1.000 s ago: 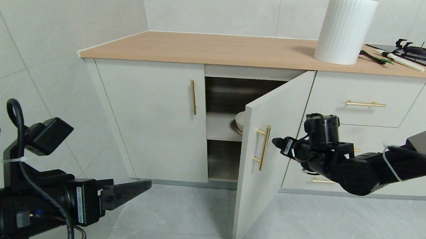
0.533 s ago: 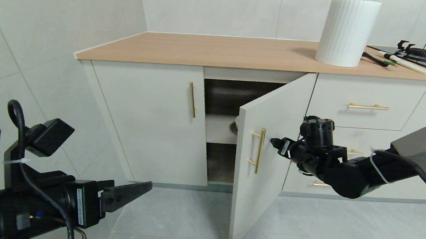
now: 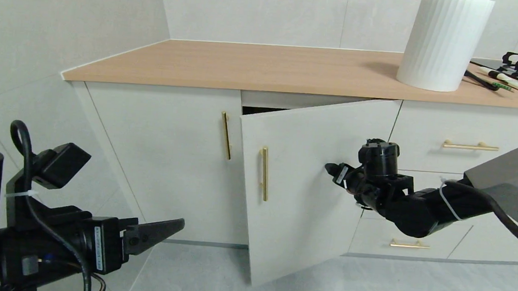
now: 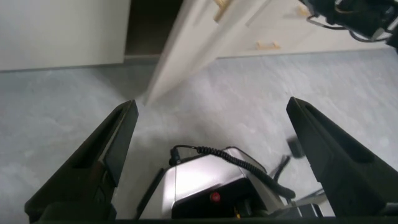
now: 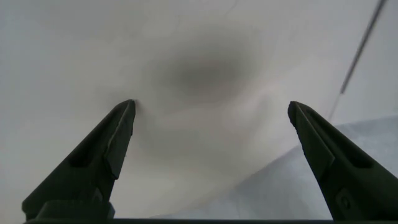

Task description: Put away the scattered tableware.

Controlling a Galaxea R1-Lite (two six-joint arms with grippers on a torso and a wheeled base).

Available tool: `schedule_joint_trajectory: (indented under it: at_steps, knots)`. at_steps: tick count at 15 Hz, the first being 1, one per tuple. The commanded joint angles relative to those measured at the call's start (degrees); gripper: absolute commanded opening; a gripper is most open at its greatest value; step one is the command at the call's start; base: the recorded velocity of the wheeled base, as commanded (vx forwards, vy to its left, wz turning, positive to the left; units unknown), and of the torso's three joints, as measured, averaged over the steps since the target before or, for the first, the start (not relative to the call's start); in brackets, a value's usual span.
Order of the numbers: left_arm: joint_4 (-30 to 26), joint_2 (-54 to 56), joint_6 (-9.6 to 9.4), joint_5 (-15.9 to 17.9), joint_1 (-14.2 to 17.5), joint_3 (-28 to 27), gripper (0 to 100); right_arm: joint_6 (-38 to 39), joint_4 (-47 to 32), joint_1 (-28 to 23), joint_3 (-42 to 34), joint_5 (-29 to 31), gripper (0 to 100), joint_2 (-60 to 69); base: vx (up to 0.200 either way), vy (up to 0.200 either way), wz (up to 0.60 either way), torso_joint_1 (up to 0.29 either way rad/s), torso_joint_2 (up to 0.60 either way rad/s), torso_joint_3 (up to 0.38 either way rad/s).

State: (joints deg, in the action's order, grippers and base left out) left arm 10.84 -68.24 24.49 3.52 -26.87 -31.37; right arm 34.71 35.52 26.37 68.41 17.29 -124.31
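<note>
Against the cabinet door [image 3: 307, 177], the right fingers [image 5: 115, 140] rest, spread wide (door ajar); left fingers [image 4: 115, 146], also spread, hover well apart from it.

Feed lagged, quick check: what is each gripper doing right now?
Left gripper: open, empty.
Right gripper: open, empty, at the white brass-handled cabinet door.

Both arms are matt black. The left arm [image 3: 24, 247] carries a looped black cable [image 3: 18, 140], a white zip tie [image 3: 18, 194] and a boxy wrist camera [image 3: 61, 160]; the left gripper [image 3: 179, 226] has tapering wedge fingers (a white printed label sits behind them). The right arm [image 3: 420, 213] bears a round black housing [image 3: 378, 156], another white tie [image 3: 444, 197] and a grey flat-sided upper link [image 3: 510, 184].
</note>
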Motion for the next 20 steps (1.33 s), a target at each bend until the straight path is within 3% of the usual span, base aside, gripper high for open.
schedule_joint_trajectory:
  at_steps: [1,8,11,20]
  knots:
    - [0.1,0.0,0.03,0.0,0.0,0.0,100,1.5,0.0,0.1,1.9,0.3,100,-0.5,0.0,0.0,0.0,0.0,0.0,0.0]
    - [0.1,0.0,0.03,0.0,0.0,0.1,100,5.5,-0.4,-1.4,8.5,5.0,100,-4.5,0.0,0.0,0.0,0.0,0.0,0.0]
    - [0.1,0.0,0.03,0.0,0.0,0.2,100,5.5,-0.4,-2.5,12.9,10.2,100,-8.0,0.0,0.0,0.0,0.0,0.0,0.0]
    - [0.1,0.0,0.03,0.2,0.0,0.2,100,5.5,-0.6,-5.2,16.6,14.2,100,-10.3,0.0,0.0,0.0,0.0,0.0,0.0]
